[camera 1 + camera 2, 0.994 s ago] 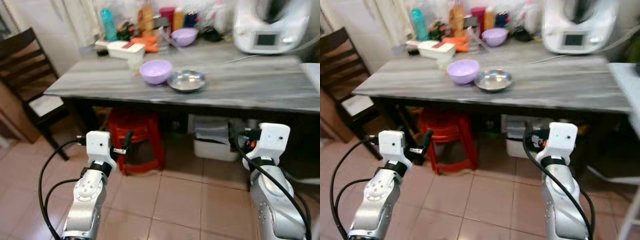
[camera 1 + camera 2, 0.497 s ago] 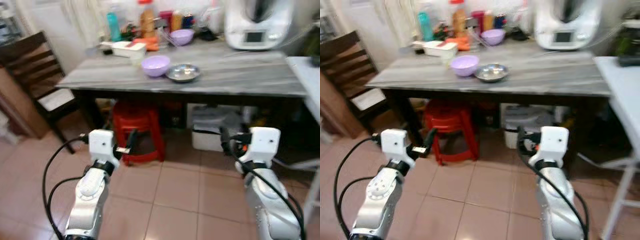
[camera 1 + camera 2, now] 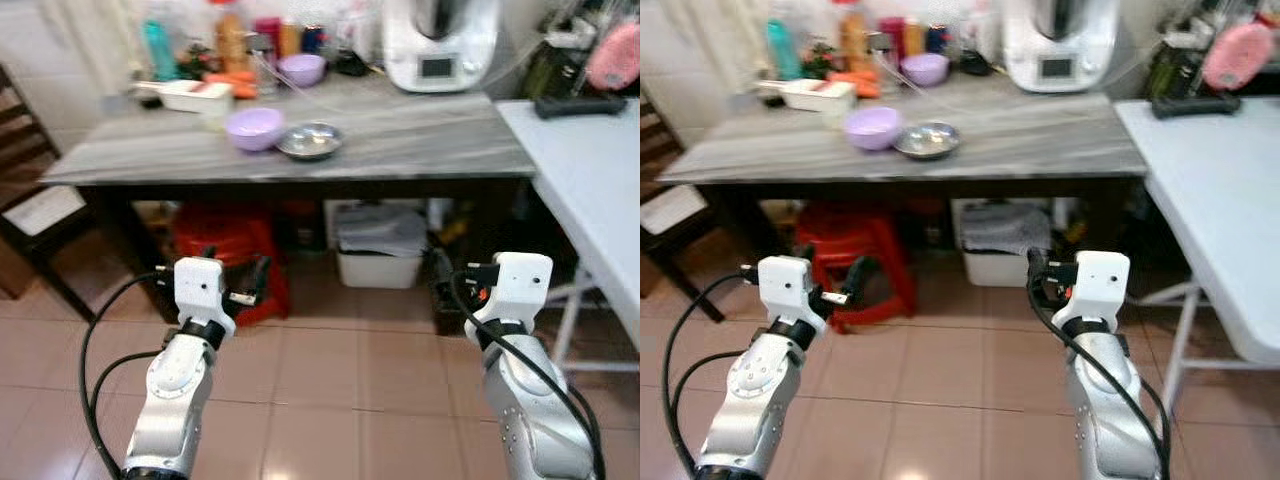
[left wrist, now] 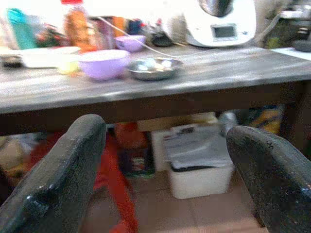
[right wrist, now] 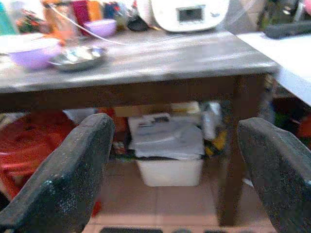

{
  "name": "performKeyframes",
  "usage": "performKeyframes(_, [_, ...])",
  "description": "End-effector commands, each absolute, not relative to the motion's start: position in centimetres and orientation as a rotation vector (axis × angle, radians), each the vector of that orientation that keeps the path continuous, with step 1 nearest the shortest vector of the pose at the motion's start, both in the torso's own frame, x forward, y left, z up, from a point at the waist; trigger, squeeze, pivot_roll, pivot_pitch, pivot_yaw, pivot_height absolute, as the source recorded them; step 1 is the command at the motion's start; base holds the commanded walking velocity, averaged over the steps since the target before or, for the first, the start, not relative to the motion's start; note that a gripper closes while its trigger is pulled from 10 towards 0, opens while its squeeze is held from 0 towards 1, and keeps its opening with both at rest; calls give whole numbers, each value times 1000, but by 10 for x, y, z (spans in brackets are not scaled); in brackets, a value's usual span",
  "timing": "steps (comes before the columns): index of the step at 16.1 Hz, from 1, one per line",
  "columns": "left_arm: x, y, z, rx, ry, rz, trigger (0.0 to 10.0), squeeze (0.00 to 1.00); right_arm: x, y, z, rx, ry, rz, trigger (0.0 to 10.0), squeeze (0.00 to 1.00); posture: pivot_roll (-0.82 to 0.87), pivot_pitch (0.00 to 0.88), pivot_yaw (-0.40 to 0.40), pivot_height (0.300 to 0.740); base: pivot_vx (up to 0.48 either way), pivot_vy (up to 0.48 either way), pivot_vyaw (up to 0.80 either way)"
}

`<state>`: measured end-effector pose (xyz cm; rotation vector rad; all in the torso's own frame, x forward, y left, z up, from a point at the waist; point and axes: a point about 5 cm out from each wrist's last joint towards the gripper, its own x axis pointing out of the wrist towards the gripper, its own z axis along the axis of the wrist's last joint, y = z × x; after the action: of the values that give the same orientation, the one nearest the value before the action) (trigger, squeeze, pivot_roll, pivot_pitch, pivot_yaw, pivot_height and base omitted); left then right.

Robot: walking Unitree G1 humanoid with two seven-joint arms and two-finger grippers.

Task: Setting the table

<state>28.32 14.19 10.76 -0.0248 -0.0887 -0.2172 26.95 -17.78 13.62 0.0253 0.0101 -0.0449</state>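
I have the left end effector (image 4: 165, 160) held above table height over the tiled floor, fingers spread and empty; ahead of it on the grey table (image 3: 420, 130) sit a lilac bowl (image 3: 254, 128) and a steel dish (image 3: 310, 141) touching it. The right end effector (image 5: 175, 165) is also spread wide and empty, with a white storage box (image 5: 170, 167) under the table ahead of it.

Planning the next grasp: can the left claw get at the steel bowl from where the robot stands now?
Probably not yet. The left claw hangs open, above table height before the table's front edge, while the steel bowl sits on the tabletop beside the purple bowl. Nothing blocks the bowl from above; the robot likely must step closer.
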Motion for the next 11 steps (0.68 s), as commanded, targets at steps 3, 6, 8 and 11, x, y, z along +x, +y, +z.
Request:
performKeyframes(3, [284,147,108,-15,-84,-222,10000,0,271,-174,137,28,6,-35,10000,0,-155,32,81,740,0,-396,0])
performKeyframes(6, [284,146,109,-18,-85,-228,10000,0,270,-176,137,25,7,-43,10000,0,-157,34,81,740,0,-405,0])
performKeyframes(8, [285,145,109,-22,-85,-232,10000,0,270,-177,137,25,8,-50,10000,0,-158,37,84,740,0,-480,0])
performKeyframes(11, [286,145,109,-23,-85,-236,10000,0,271,-177,137,30,6,-55,10000,0,-156,37,85,740,0,-480,0])
